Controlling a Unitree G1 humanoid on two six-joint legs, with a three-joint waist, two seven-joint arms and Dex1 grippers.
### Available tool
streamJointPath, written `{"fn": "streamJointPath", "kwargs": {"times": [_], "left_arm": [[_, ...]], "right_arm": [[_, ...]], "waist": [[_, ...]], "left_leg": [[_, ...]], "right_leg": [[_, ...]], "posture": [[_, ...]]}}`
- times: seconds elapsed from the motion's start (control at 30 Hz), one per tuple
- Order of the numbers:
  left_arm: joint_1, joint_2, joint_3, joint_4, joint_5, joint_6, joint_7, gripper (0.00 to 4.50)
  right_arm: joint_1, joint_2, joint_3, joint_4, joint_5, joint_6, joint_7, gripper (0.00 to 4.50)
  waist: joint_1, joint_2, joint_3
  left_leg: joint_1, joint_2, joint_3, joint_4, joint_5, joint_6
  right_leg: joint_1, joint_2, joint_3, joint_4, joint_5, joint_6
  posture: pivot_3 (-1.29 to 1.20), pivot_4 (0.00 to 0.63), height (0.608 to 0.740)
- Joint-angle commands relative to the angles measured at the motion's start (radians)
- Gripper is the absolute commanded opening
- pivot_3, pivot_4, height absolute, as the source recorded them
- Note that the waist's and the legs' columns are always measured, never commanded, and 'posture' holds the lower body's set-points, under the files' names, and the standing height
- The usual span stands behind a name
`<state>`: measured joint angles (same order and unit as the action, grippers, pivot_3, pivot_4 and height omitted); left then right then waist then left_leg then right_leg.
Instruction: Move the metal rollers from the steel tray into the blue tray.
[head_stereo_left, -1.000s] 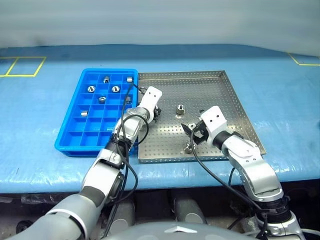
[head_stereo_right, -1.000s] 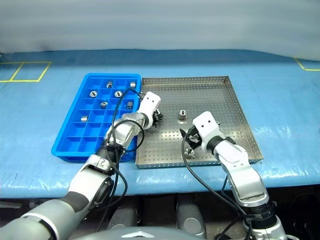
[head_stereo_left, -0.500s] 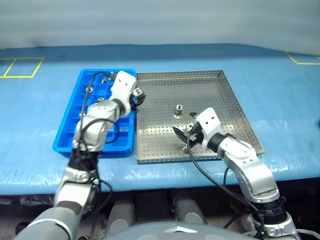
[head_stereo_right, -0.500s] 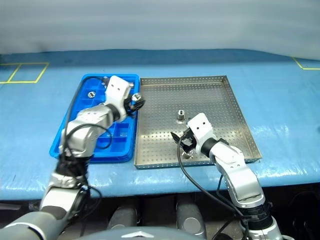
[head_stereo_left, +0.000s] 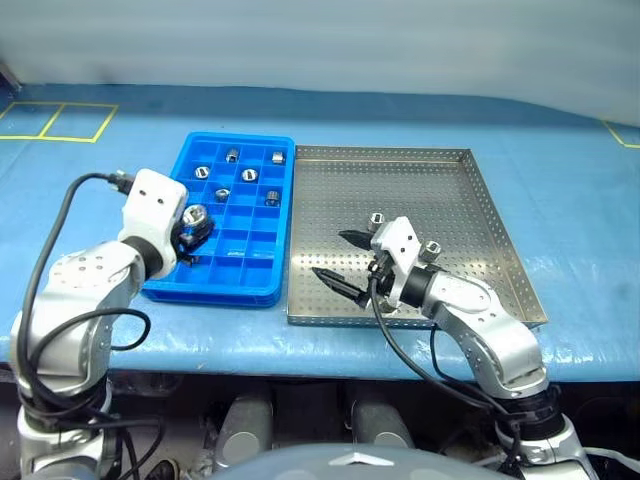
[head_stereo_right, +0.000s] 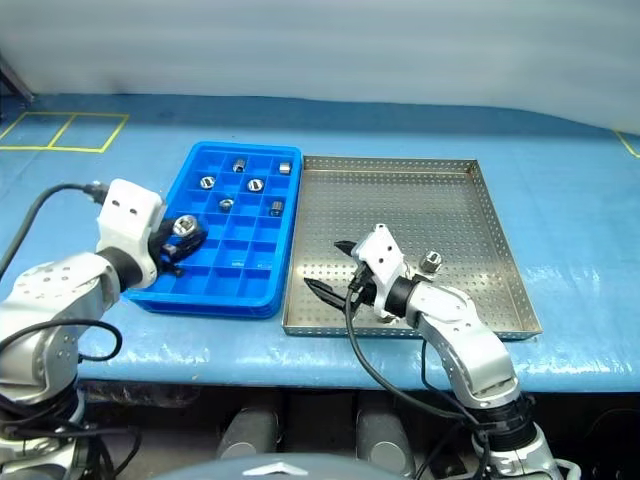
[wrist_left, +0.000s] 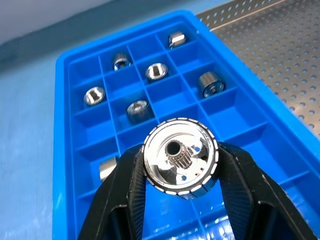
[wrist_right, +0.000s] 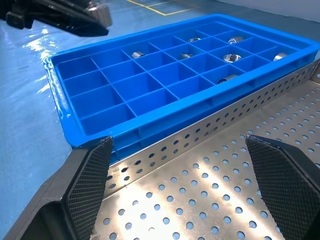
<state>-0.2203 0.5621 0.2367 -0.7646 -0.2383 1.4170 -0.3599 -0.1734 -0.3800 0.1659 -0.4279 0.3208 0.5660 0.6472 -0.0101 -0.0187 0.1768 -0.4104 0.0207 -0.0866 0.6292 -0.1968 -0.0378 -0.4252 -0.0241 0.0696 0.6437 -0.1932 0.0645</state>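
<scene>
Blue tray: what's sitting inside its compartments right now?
The blue tray holds seven metal rollers, one per compartment, mostly at its far end. The left gripper, shut on another roller above the tray, hides some near compartments.

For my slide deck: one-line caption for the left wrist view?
Left hand grips a metal roller above the blue tray, seven rollers already sorted.

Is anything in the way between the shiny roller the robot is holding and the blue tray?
Nothing visible. The left gripper holds the roller over the blue tray, with empty compartments showing below it and no hand or object in between.
</scene>
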Motion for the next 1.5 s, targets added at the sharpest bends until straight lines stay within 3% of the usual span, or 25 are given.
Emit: {"fn": "streamJointPath", "kwargs": {"times": [0.03, 0.43, 0.67, 0.9, 1.0, 1.1, 1.23, 1.37, 1.5], "left_arm": [[0.044, -0.003, 0.047, -0.027, 0.041, -0.011, 0.059, 1.81], [0.056, -0.030, 0.044, 0.022, 0.057, -0.041, 0.118, 1.81], [0.088, 0.020, 0.040, 0.002, 0.059, -0.035, 0.098, 1.81], [0.074, -0.008, 0.044, 0.012, 0.064, -0.038, 0.119, 4.14], [0.035, -0.051, 0.046, 0.010, 0.046, -0.077, 0.118, 4.14], [-0.044, -0.158, 0.008, 0.031, -0.016, -0.218, 0.080, 4.14], [-0.177, -0.267, -0.190, 0.204, -0.049, -0.438, -0.018, 4.14], [-0.340, -0.339, -0.363, 0.577, 0.021, -0.644, -0.064, 4.14], [-0.491, -0.417, -0.438, 0.944, 0.090, -0.808, -0.081, 4.14]], "right_arm": [[-0.013, 0.002, -0.008, -0.012, 0.001, -0.028, -0.009, 4.50], [-0.017, -0.013, -0.006, -0.008, -0.028, -0.025, -0.040, 4.50], [-0.006, -0.007, -0.011, -0.008, -0.038, -0.026, -0.064, 4.50], [-0.006, -0.002, -0.011, -0.004, -0.043, -0.031, -0.086, 4.50], [-0.007, -0.007, -0.007, -0.006, -0.054, -0.032, -0.094, 4.50], [-0.007, -0.016, -0.011, -0.016, -0.073, -0.017, -0.114, 4.50], [0.003, -0.088, 0.009, -0.056, -0.145, 0.044, -0.141, 4.50], [0.033, -0.178, 0.022, -0.110, -0.228, 0.096, -0.165, 4.50], [0.074, -0.203, -0.004, -0.184, -0.255, 0.142, -0.187, 4.50]], "waist": [[0.001, 0.000, 0.000], [0.008, 0.000, 0.000], [0.001, 0.000, 0.000], [0.002, 0.000, 0.000], [0.005, 0.000, 0.000], [0.010, -0.001, 0.000], [0.029, -0.001, 0.000], [0.025, -0.001, -0.001], [0.000, -0.001, -0.001]], "left_leg": [[0.000, 0.000, 0.000, 0.000, 0.000, 0.000], [0.000, 0.000, 0.000, 0.000, 0.000, 0.000], [0.000, 0.000, 0.000, 0.000, 0.000, 0.000], [0.000, 0.000, 0.000, 0.000, 0.000, 0.000], [0.000, 0.000, 0.000, 0.000, 0.000, 0.000], [-0.001, 0.000, 0.000, 0.000, 0.000, 0.000], [-0.001, -0.001, 0.000, 0.001, 0.000, -0.001], [-0.001, -0.002, 0.001, 0.002, 0.000, 0.000], [-0.002, -0.002, 0.001, 0.001, 0.000, 0.000]], "right_leg": [[0.000, 0.000, 0.000, 0.000, 0.000, 0.000], [0.000, 0.000, -0.001, 0.000, 0.000, -0.001], [-0.001, 0.000, 0.000, 0.000, 0.000, -0.001], [-0.001, 0.000, -0.001, 0.000, 0.000, -0.001], [0.000, 0.000, -0.001, 0.000, 0.000, -0.001], [0.000, -0.001, -0.001, 0.000, 0.000, 0.000], [0.001, -0.001, -0.001, -0.001, 0.000, 0.000], [0.001, -0.001, 0.000, -0.001, 0.000, 0.000], [0.000, -0.001, 0.000, -0.001, 0.000, 0.000]], "posture": [[0.16, 0.150, 0.740], [0.14, 0.150, 0.740], [0.14, 0.150, 0.740], [0.14, 0.150, 0.740], [0.14, 0.150, 0.740], [0.14, 0.150, 0.740], [0.12, 0.150, 0.740], [0.05, 0.150, 0.740], [-0.04, 0.150, 0.740]]}}
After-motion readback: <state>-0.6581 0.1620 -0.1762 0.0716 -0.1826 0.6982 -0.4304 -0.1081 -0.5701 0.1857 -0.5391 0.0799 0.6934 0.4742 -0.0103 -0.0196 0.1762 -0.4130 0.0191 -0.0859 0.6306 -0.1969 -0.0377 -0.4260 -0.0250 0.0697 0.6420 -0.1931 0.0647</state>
